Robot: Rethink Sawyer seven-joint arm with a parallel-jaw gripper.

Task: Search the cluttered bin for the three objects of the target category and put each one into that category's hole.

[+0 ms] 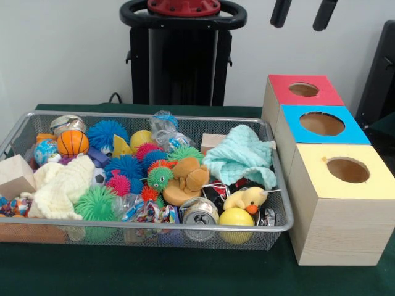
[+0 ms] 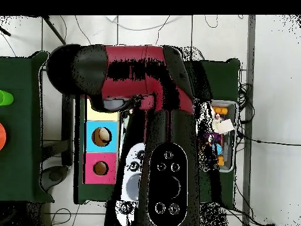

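Green cloth (image 1: pixel 185 271) covers the table on which a wire bin (image 1: pixel 142 229) full of toys is placed. At 3 o'clock from it three wooden boxes are lined up: yellow-topped (image 1: pixel 364 185), blue-topped (image 1: pixel 349 129) and red-topped (image 1: pixel 281 92), each with a round hole. The gripper (image 1: pixel 302 13) is seen at 1 o'clock, at the top edge, with both fingers spread apart and nothing held. In the overhead view most of the bin is hidden by the arm (image 2: pixel 147 70).

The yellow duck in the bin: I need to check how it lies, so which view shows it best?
The front view: the yellow duck lies unobstructed near the wire bin's front rim, above a yellow ball. Overhead, the arm covers most of the bin, so the duck cannot be made out.
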